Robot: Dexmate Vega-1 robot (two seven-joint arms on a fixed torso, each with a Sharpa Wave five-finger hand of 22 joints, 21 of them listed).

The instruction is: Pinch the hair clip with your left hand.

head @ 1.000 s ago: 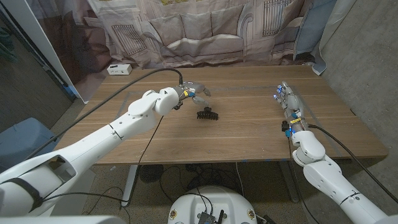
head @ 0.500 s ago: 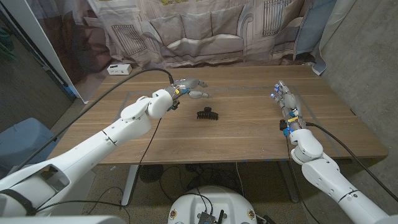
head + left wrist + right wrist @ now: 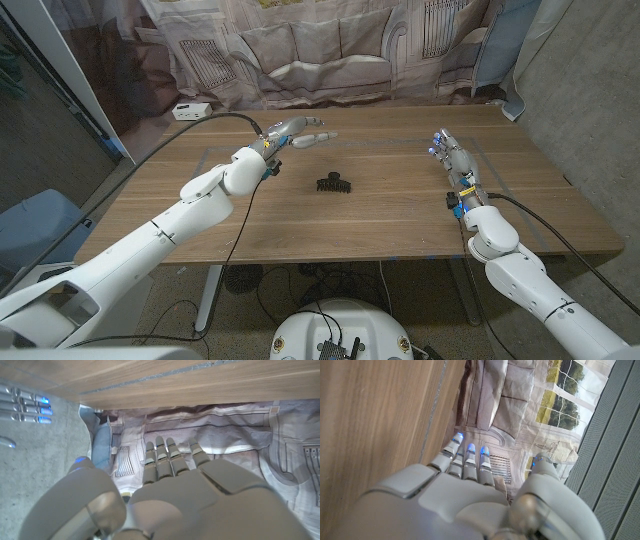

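I see the hair clip (image 3: 331, 184) lying on the desk (image 3: 380, 210), a small black claw-shaped piece with curved teeth, dark against the pale wood grain. I take it as my landmark. My left hand (image 3: 297, 132) hangs beyond the clip and a little to its left, toward the far edge of the desk, apart from the clip and not touching it. Its fingers (image 3: 322, 134) are stretched out and spread, holding nothing. In the left wrist view the hand (image 3: 172, 490) shows a smooth grey palm, its segmented fingers (image 3: 161, 455) lying side by side and reaching toward the printed backdrop.

My right hand (image 3: 450, 155) is well to the right of the clip, near the desk's right side, standing on its edge with fingers extended and nothing in them; small blue lights glow at the fingertips (image 3: 436, 147). The right wrist view shows the same hand (image 3: 465, 495) as a glossy grey shell with its fingers (image 3: 468, 460) straight.

Far beyond the clip and to its left, a small white box (image 3: 192, 111) sits at the desk's back corner. A cloth backdrop (image 3: 330, 50) printed with a sofa hangs behind the desk.
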